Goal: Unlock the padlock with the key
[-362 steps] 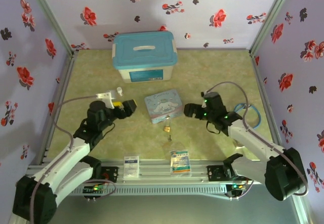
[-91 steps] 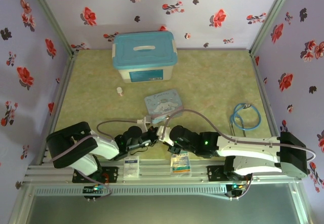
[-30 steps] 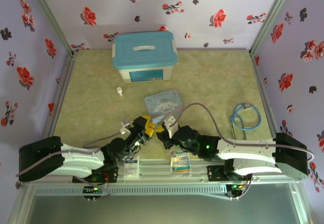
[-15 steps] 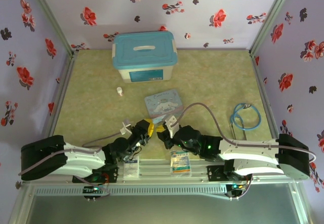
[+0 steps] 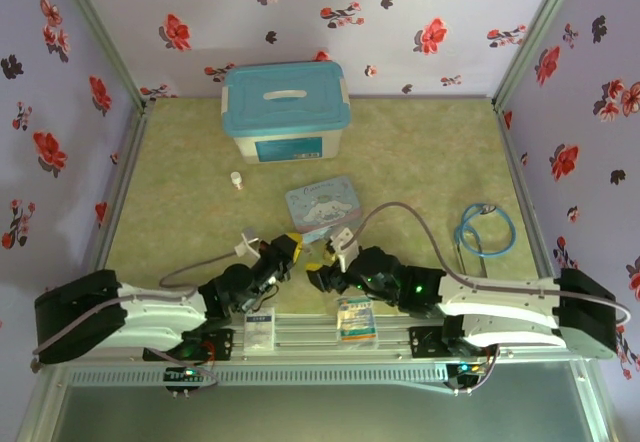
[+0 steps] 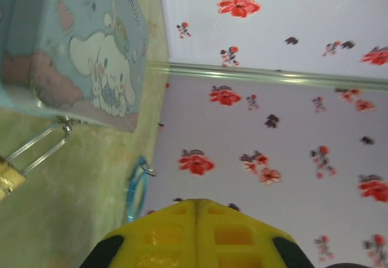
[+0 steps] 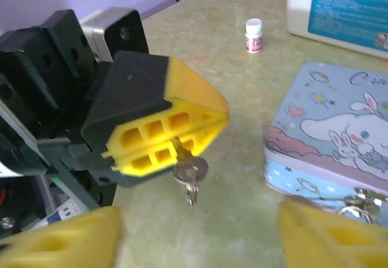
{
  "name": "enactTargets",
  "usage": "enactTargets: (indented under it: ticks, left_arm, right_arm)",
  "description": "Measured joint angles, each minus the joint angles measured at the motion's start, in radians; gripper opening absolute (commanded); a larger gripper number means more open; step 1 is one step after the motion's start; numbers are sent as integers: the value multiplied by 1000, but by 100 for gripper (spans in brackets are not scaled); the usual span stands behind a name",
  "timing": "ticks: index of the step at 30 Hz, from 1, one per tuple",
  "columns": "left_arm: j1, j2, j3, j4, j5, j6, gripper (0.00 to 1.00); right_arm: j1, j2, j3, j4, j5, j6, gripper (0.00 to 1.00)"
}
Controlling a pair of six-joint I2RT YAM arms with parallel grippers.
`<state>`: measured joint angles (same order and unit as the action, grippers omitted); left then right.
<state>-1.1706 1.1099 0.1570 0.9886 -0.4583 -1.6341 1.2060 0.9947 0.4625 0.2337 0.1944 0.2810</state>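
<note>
The key, a tiny silver-grey piece, hangs from the seam of my left gripper's yellow fingers, which are shut on it. In the left wrist view those fingers meet with no gap. The padlock, a brass body with a thin silvery shackle, lies on the mat against the near side of the cartoon tin; it also glints at the tin's edge. My right gripper is open, its jaws wide apart, facing the key from a short way off. Both grippers hover well above the table's front.
The pale blue cartoon tin sits mid-table, with a blue-lidded storage box behind it. A small white bottle stands to the left. A blue cable loop lies at the right. Two packets rest on the front rail.
My right gripper has drawn back toward the near edge, away from the left gripper's tips. The left gripper has shifted and has just taken hold.
</note>
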Motion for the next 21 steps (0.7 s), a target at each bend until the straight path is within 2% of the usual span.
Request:
enactTargets:
  ticks: [4, 7, 14, 21]
  left_arm:
    - [45, -126, 175, -259, 93, 265, 0]
    - [52, -195, 249, -321, 153, 453, 0]
    - [80, -230, 257, -380, 328, 811, 0]
    - [106, -231, 282, -378, 432, 951, 0]
  right_arm:
    - [-278, -164, -72, 8, -170, 167, 99]
    - [-406, -227, -138, 74, -305, 301, 99]
    - [-436, -229, -251, 367, -506, 496, 94]
    - [-437, -147, -240, 576, -612, 539, 77]
